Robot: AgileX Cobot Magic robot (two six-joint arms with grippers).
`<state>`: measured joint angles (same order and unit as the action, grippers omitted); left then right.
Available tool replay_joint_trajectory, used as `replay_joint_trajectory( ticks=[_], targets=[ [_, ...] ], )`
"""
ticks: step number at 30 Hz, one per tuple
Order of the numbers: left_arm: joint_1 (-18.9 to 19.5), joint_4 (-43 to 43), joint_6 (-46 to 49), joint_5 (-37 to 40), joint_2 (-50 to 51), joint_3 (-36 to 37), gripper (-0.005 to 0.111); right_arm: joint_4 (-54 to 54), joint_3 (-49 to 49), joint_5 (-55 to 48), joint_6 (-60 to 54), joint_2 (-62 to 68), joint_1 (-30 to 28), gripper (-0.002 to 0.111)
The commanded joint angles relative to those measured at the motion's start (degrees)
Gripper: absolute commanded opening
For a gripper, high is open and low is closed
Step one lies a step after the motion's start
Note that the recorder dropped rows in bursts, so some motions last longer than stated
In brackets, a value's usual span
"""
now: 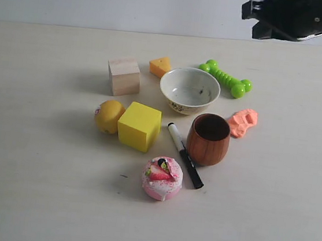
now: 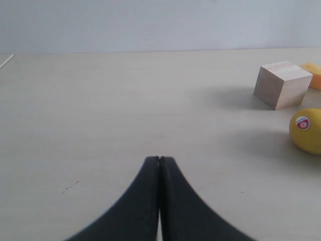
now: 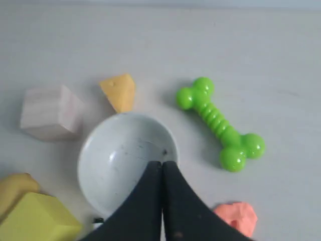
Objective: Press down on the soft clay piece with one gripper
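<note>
The soft clay piece (image 1: 243, 122) is a small salmon-orange ridged lump lying flat on the table just right of the brown cup (image 1: 208, 139). In the right wrist view the clay piece (image 3: 236, 217) shows beside my right gripper (image 3: 162, 163), whose dark fingers are shut with nothing between them, high above the white bowl (image 3: 118, 160). The right arm (image 1: 298, 17) hangs at the top right of the exterior view, well above the table. My left gripper (image 2: 159, 158) is shut and empty over bare table, far from the clay.
Around the white bowl (image 1: 189, 90) lie a green bone toy (image 1: 226, 78), an orange cheese-like wedge (image 1: 160, 66), a wooden cube (image 1: 123, 76), a yellow cube (image 1: 139, 126), a yellow fruit (image 1: 108, 116), a marker (image 1: 184, 154) and a pink strawberry cake (image 1: 162, 178).
</note>
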<state>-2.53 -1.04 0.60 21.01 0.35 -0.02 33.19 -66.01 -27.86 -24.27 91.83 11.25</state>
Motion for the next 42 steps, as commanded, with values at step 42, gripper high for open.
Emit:
replay_joint_trajectory(
  ticks=[42],
  targets=[
    [-0.2,0.1,-0.2,-0.4,-0.4,0.0,0.0,-28.6,31.0,-3.8,16.0,-74.7,-13.3,0.0]
  ],
)
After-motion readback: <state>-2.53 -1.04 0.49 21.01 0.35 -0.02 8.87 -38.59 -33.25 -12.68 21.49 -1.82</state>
